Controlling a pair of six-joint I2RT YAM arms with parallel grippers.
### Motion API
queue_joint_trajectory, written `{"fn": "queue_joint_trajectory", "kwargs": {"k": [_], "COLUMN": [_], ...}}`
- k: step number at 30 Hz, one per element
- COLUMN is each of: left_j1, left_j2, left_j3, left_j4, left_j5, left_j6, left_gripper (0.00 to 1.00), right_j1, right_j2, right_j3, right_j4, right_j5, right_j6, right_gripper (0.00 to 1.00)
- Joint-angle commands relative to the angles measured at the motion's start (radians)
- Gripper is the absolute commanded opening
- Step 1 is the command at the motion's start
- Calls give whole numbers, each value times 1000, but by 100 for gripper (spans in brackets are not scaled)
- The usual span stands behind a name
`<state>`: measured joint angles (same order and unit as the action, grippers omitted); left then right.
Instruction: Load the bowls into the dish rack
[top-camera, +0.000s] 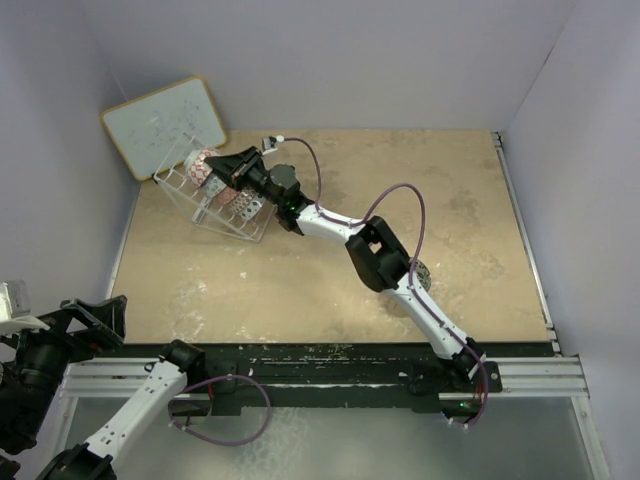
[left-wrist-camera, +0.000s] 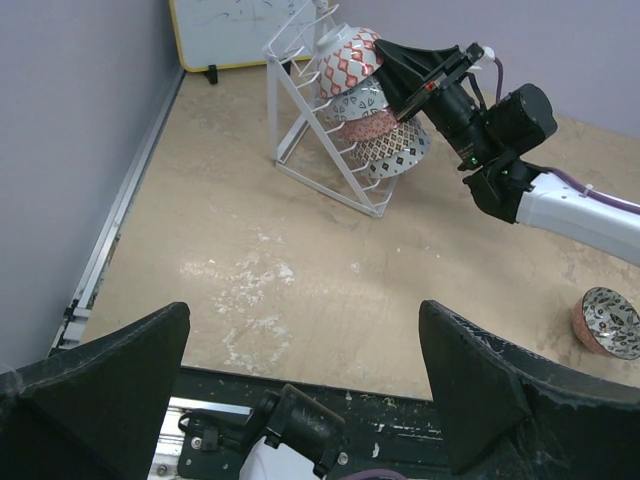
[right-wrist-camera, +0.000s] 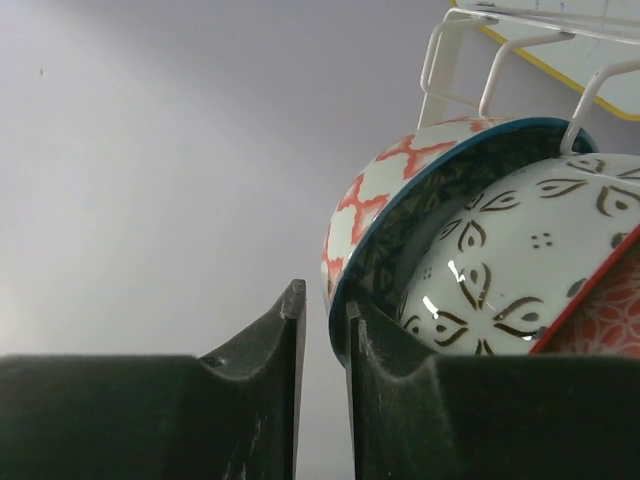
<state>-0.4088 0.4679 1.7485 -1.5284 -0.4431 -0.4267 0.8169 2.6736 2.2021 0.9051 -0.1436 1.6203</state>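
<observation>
Four bowls (left-wrist-camera: 372, 110) racked, one (left-wrist-camera: 607, 322) loose

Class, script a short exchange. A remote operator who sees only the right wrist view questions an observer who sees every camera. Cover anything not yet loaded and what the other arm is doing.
Operator: Is anything still waiting to be loaded?
Observer: Yes. One bowl sits on the table, close beside the right arm.
Operator: And the other arm?
Observer: The left gripper is open and empty at the table's near left edge, well away from the dish rack.
</observation>
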Motion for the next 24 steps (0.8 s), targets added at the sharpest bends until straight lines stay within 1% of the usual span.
{"fn": "queue_joint_trajectory", "kwargs": {"k": [1, 4, 5, 7, 11, 14, 18, 24], "left_j1": [-8, -8, -9, -9, -9, -9, -9, -9], "left_j2": [4, 5, 6, 3, 0, -2, -5, -6], "left_j3": [15, 15, 16, 16, 15, 15, 17, 20], "left_j4": [22, 22, 22, 22, 21, 18, 13, 8], "left_j5": [-11, -11, -12, -12, -11, -11, -11, -14], "left_j6": [-6, -6, -7, -8, -10, -12, -15, -17], "left_gripper": [99, 99, 99, 99, 99, 99, 99, 99], "right_j1": [-2, -4, -4, -5, -5, -5, -5, -5], "right_j2": [-112, -135, -143, -161, -201, -221, -239, -282], "right_j3": [-20, -33, -37, -55, -68, -91, -110, -156], "right_j4": [5, -24, -35, -60, -182, -236, -286, -317], "right_j5": [13, 12, 12, 19, 30, 38, 45, 54], "right_j6": [-19, -39, -42, -47, -76, -77, -80, -91], "right_gripper": [27, 39, 40, 40, 41, 42, 42, 43]}}
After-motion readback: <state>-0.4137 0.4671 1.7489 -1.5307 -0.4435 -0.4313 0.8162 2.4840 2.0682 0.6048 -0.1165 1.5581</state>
